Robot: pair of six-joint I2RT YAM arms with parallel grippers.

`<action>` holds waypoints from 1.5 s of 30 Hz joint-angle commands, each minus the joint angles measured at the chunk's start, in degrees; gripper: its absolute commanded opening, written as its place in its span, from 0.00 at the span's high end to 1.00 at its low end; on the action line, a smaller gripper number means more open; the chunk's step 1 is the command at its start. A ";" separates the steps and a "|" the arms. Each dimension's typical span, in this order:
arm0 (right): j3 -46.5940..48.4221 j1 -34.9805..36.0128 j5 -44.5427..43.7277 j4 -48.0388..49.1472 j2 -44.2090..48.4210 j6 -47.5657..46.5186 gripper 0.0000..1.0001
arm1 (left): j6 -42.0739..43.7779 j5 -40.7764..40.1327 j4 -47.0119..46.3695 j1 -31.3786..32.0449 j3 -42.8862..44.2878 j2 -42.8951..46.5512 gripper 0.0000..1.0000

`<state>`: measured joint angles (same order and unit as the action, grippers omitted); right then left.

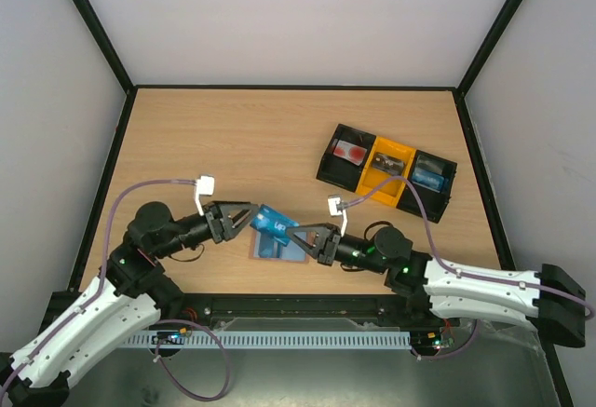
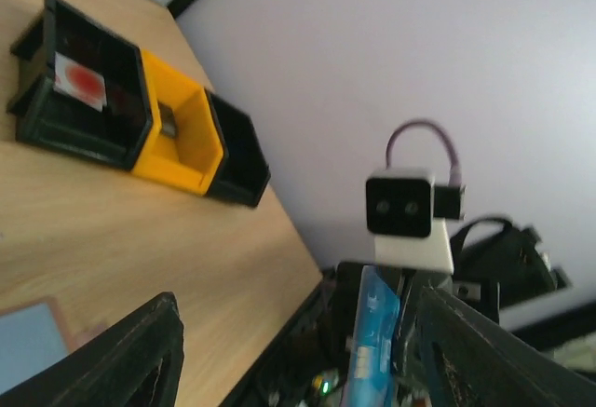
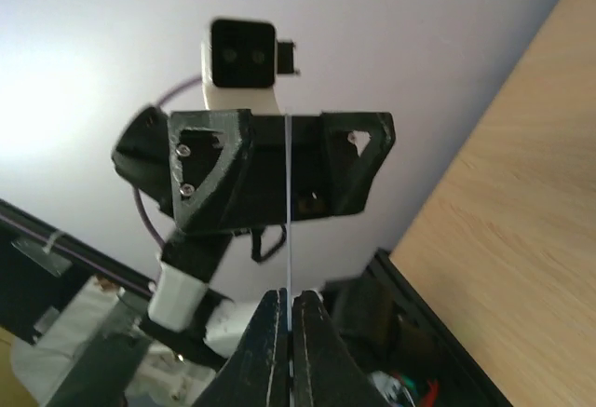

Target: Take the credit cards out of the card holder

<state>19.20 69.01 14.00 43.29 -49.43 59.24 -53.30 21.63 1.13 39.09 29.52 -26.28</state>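
Towards the left of the bench (image 1: 223,128), the left jaws are being held apart, pointing rightward. Their open fingertips are being kept just off the left end of a light blue card (image 1: 273,222). In the left wrist view that card (image 2: 372,332) is being seen between the two dark fingers (image 2: 130,360), clear of both.

The card is being carried tilted, off the bench. Directly beneath it, near the front edge and between the two arms, the card holder (image 1: 270,250) is lying flat. It is being shown as a small blue-grey rectangle with thin brown edging, and a corner of it (image 2: 28,332) is being caught by the left wrist camera. Whether anything is left inside cannot be told.

The right jaws are being pressed together on the card's right end. From the right wrist the card (image 3: 288,202) is being viewed edge-on, a thin pale line rising from between the closed fingers (image 3: 265,351).

Further right and back, well apart, a black-and-yellow tray (image 1: 382,191) is standing, a white card with a red blot (image 1: 351,151) lying in its left compartment.
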 commanded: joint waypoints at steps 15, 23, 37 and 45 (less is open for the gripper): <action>6.57 0.16 6.64 -26.39 4.44 -12.64 0.98 | 12.06 22.31 7.35 -0.06 1.95 -6.10 0.82; 4.43 0.16 -0.30 -25.44 6.58 -8.77 0.70 | 2.42 18.67 -3.43 -0.07 -2.48 -3.69 0.97; -6.90 0.16 -12.46 1.97 5.39 12.38 0.70 | -9.34 3.77 -17.54 -0.02 -7.95 -2.97 0.97; -4.38 0.16 -12.95 5.87 1.57 11.88 0.66 | -12.13 1.68 -20.03 -0.07 -9.73 -2.26 0.97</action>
<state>12.08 69.01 2.87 44.34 -46.15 70.39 -63.18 25.36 -14.63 39.11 21.02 -29.54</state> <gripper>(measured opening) 0.328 0.028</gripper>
